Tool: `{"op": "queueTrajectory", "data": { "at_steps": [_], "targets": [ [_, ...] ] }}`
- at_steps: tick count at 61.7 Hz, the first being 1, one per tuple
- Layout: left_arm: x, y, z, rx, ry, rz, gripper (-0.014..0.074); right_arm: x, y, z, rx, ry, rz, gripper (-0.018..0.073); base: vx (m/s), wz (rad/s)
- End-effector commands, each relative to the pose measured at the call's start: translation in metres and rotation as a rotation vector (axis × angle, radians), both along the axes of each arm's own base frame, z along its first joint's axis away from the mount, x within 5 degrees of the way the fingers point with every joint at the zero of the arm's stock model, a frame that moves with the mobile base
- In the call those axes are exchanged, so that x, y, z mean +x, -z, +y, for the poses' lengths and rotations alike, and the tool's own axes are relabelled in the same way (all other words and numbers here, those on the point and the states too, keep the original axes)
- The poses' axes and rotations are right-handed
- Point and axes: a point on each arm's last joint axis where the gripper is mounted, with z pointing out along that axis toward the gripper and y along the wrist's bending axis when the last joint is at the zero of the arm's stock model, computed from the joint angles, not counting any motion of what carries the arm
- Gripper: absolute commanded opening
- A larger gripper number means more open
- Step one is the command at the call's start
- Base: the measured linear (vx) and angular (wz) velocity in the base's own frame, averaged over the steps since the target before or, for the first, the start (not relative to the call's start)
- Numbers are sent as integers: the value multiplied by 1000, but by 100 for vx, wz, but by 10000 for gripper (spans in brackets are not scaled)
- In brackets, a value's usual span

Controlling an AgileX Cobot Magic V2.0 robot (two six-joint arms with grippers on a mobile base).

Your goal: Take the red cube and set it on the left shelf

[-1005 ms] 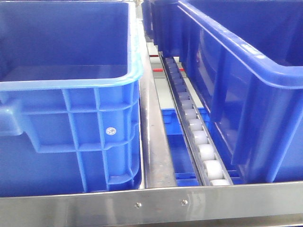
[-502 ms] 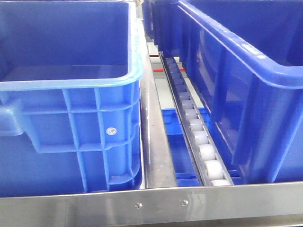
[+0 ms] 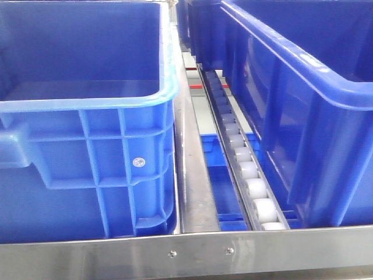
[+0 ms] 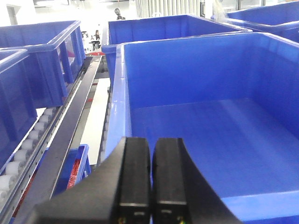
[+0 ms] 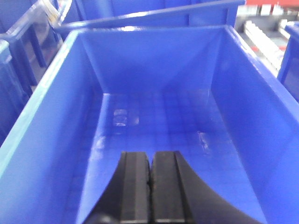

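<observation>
Above blue bins (image 4: pixel 201 116), both claws — left (image 4: pixel 151 175), right (image 5: pixel 150 184) — closed, red cube unseen

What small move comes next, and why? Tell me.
Probably pan a wrist camera to search: no red cube shows in any view. The left end effector and right end effector are both shut with nothing held, each hanging over a blue bin whose visible floor is bare.

Bright even light, soft focus, glare patches

Blue bins (image 3: pixel 87 146) — roller track (image 3: pixel 245 169) between.
</observation>
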Motion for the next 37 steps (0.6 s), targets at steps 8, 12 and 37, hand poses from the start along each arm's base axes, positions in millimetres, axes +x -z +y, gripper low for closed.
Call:
{"op": "queueTrajectory", "data": {
  "at_steps": [8, 12, 37],
  "targets": [
    [1, 0, 1, -9, -6, -54, 106, -23, 32, 0, -11, -3, -168, 50, 0, 0],
    [1, 0, 1, -9, -6, -54, 106, -27, 46, -1, -11, -3, -183, 50, 0, 0],
    [1, 0, 1, -9, -6, -54, 106, -36, 76, -1, -11, -3, -209, 50, 0, 0]
  ]
}}
